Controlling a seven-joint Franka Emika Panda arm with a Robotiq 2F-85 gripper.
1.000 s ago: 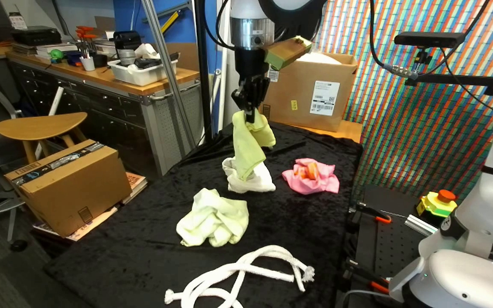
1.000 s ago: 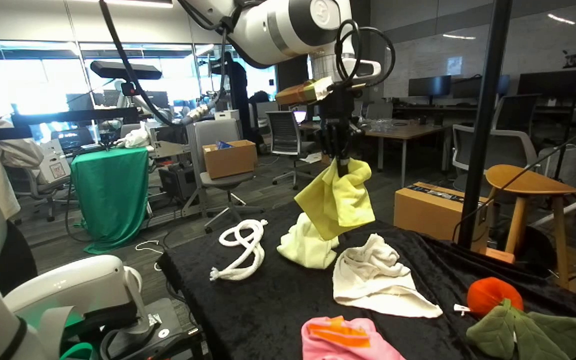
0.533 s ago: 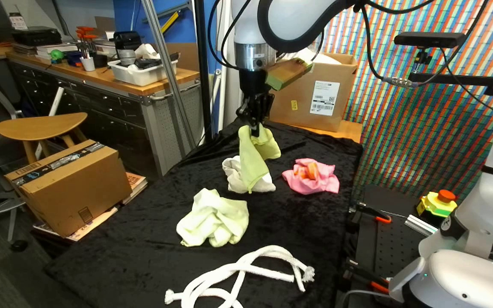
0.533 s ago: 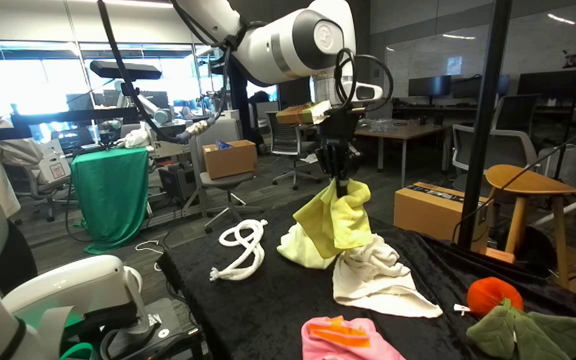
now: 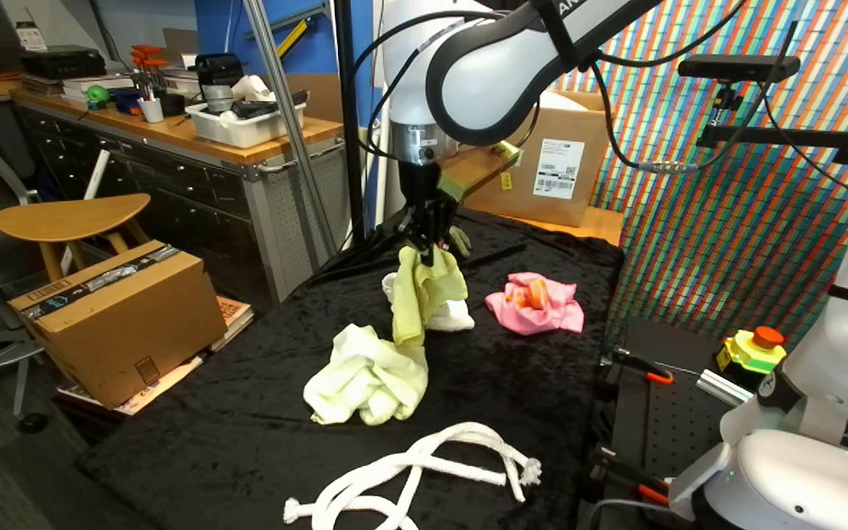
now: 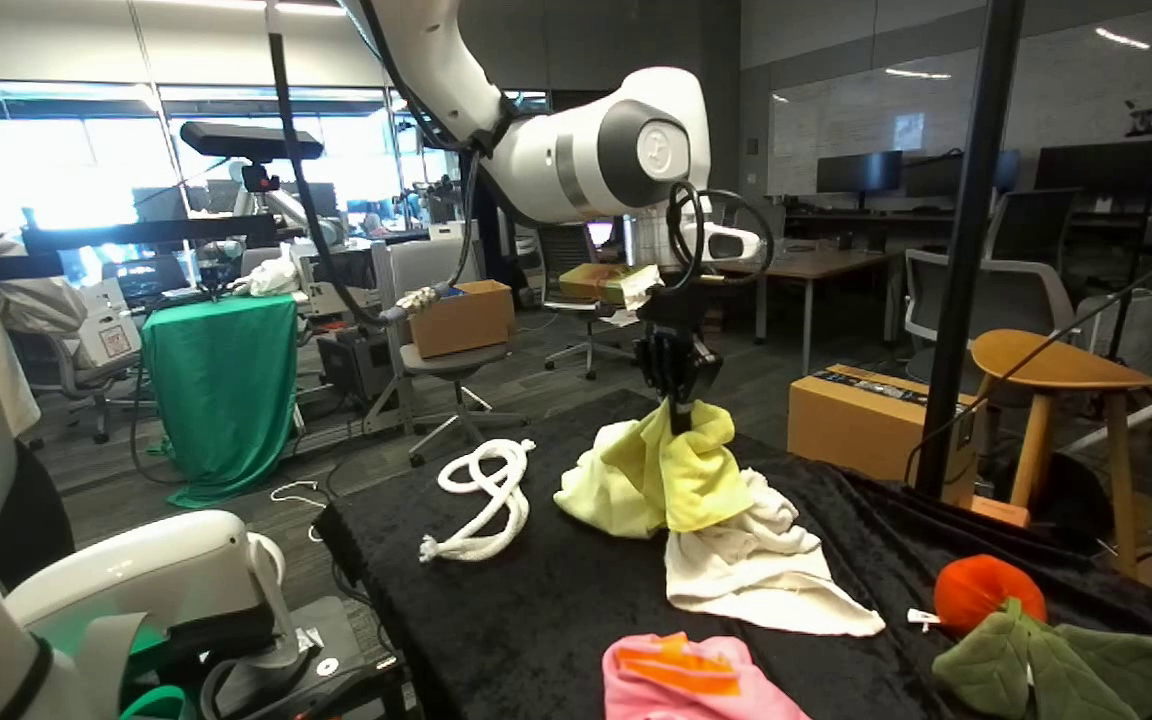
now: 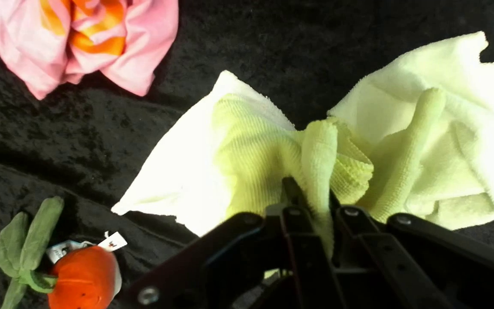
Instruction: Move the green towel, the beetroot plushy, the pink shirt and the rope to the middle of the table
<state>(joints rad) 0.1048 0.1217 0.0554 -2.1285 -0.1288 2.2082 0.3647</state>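
Jaws, parted only by cloth, pinch the green towel (image 6: 701,482) by a fold, likely so it settles loosely in the middle of the worktop (image 5: 490,390).

the bent arm (image 6: 576,160) points its clenched hand (image 7: 311,189) downward.

1. See only part of the white cloth (image 5: 452,316) behind the towel (image 5: 431,291) in an exterior view.
2. Cannot tell touch from overlap between towel and pale cloth (image 5: 365,379).
3. Can find only one finger (image 6: 680,415) of the gripper (image 7: 313,197) in both exterior views.
4. Lose part of the plushy (image 7: 82,277) past the wrist view's bottom edge; glimpse only scraps behind the gripper in an exterior view.
5. Lose part of the rope (image 5: 415,462) past an exterior view's bottom edge, likewise part of the shirt (image 6: 691,690).
6. Cannot read the label (image 5: 558,169), too small.
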